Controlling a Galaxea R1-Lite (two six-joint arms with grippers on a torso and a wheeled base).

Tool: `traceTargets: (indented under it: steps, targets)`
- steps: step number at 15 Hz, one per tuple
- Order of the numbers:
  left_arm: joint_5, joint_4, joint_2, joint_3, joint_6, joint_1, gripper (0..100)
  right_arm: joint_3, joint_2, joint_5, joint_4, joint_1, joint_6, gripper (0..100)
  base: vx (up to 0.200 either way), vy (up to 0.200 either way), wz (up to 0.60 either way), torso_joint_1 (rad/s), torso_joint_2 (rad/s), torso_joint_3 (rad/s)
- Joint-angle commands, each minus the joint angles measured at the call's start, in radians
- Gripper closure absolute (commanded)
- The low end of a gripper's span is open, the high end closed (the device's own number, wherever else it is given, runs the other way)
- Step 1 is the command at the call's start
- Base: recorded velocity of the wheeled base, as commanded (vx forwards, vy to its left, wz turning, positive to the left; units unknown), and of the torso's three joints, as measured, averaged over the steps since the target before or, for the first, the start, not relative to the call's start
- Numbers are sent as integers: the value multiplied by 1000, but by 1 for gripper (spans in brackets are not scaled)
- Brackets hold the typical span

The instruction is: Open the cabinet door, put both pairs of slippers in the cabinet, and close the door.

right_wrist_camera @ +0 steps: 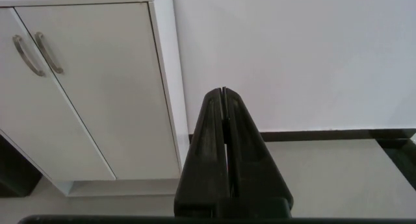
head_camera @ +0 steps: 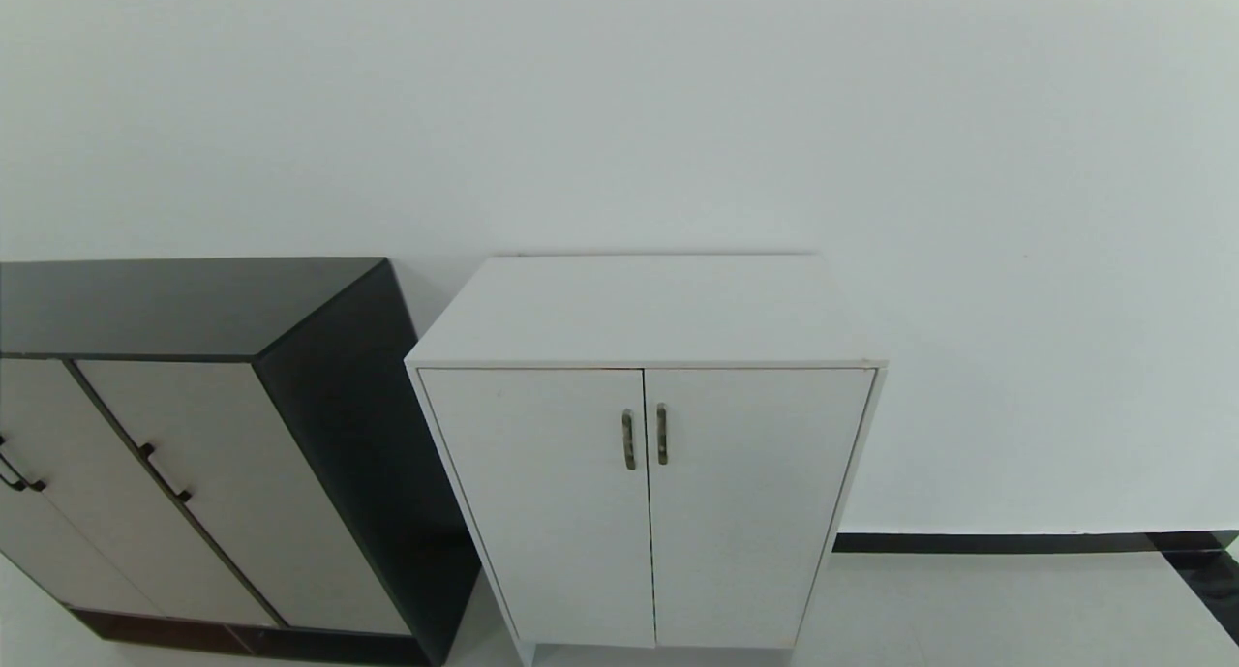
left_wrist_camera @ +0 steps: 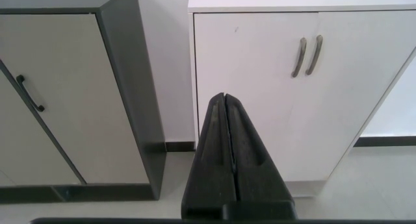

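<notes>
We face the closed white cabinet [head_camera: 644, 502], left gripper [left_wrist_camera: 224, 97] and right gripper [right_wrist_camera: 223, 91] fingers pressed together; unopened, they may skid off its slim handles [head_camera: 628, 439].

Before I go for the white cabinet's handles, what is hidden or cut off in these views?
Inside of the white cabinet: hidden behind its two shut doors.
Its base: cut off by the head view's lower edge; partly covered by the shut left gripper in the left wrist view.
Dark cabinet: left part cut by the head view's left edge.
Floor beside the white cabinet, right wrist view: partly covered by the shut right gripper.
</notes>
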Motion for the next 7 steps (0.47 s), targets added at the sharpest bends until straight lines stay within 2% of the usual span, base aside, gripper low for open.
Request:
traceTargets:
  steps: [1,7]
  targets:
    - [0,0,0,0,0,0,100,0,2,0,2,0,0,100,0,0,0,0,0,0]
    - [-1,0,0,0,0,0,100,0,2,-1,0,0,0,100,0,0,0,0,0,0]
